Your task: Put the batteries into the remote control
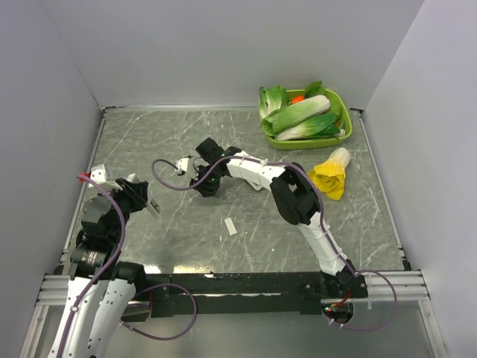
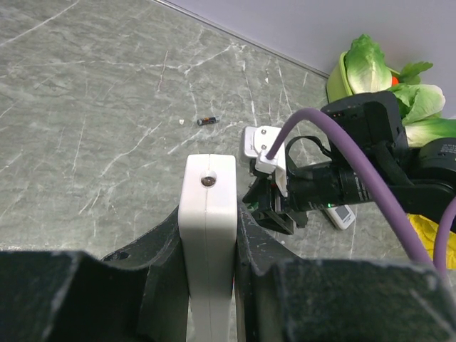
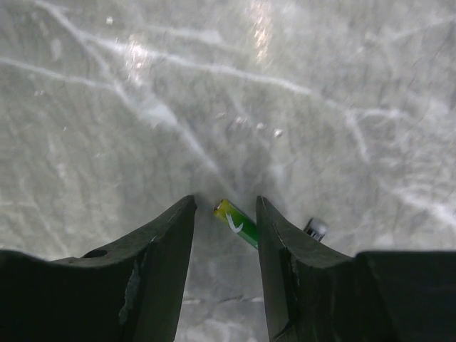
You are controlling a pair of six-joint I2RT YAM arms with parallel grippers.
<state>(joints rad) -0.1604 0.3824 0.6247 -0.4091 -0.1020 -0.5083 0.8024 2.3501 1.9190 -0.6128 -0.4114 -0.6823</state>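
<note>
- Straddling one green battery (image 3: 237,223) is my right pincer (image 3: 224,201) — fingers spread, one either side, nothing gripped yet. The battery lies flat on the table (image 3: 107,107), slanted across the gap.
- It should be light, hard and smooth, so I expect it to roll or squirt out of a sloppy pinch. I judge the best hold is across the middle of its barrel, leaving the metal ends free.
- A small metal-tipped bit (image 3: 315,228) sits just beside it; whether that is the second battery I cannot tell.
- My left pincer (image 2: 208,246) is clamped on the remote control (image 2: 208,199), holding it upright, narrow end up — its battery compartment is visible.
- The battery lies near the remote, just past its raised end; the vegetable basket (image 1: 302,144) stands well beyond the remote.
</note>
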